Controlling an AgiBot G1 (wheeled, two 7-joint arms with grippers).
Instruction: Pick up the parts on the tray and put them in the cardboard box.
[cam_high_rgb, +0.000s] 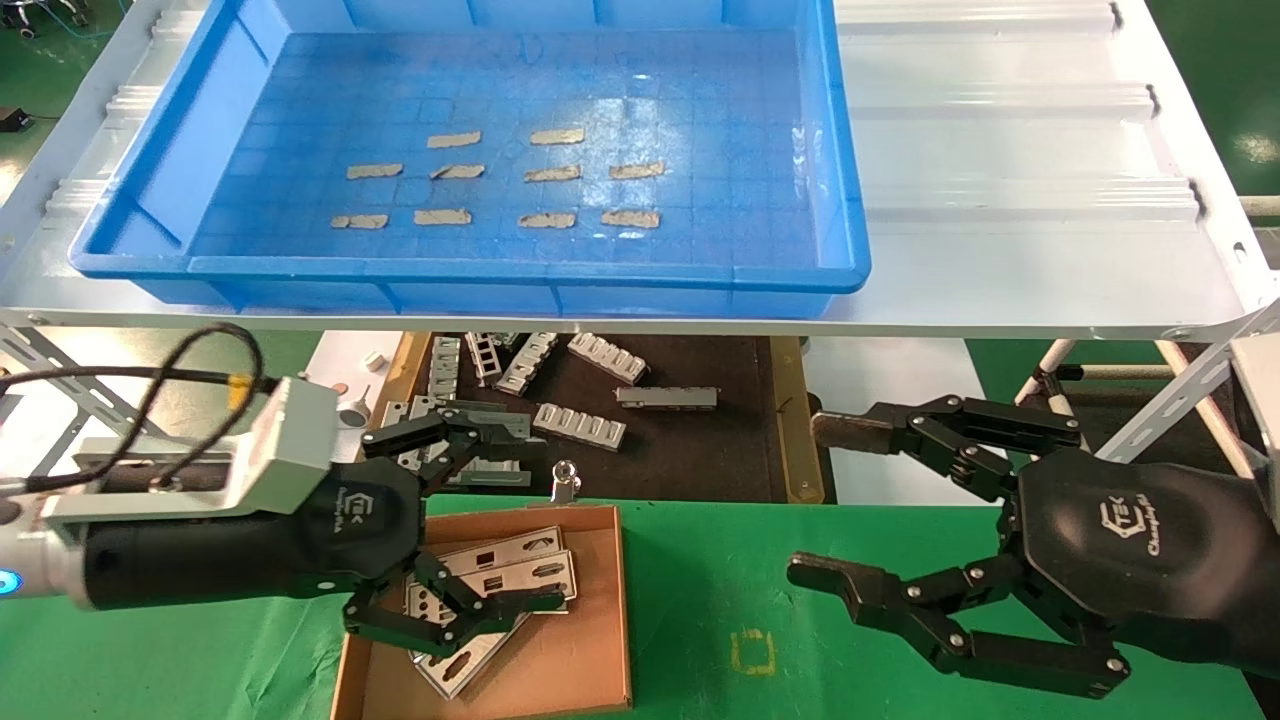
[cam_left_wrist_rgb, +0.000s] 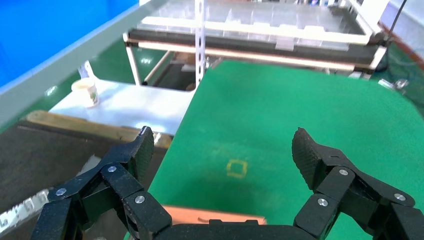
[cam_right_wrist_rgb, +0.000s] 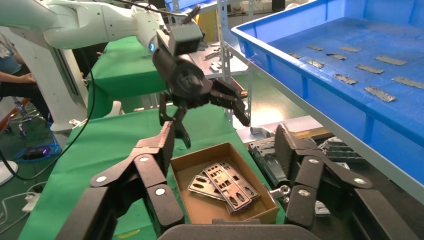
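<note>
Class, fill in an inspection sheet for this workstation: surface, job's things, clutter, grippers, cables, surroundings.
Surface: green cloth below a white shelf.
Job's things: blue tray holds only small metal pieces; silver plates lie stacked in the cardboard box.
Clutter: grey ribbed pieces on a dark board.
Grippers: left gripper open above the box; right gripper open, empty.
Cables: black loop at left wrist.
Surroundings: seated person.

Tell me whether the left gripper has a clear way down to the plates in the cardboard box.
Probably yes. The left gripper hangs open over the cardboard box, which has no lid, and the plates lie uncovered inside. The right gripper is off to the side.
</note>
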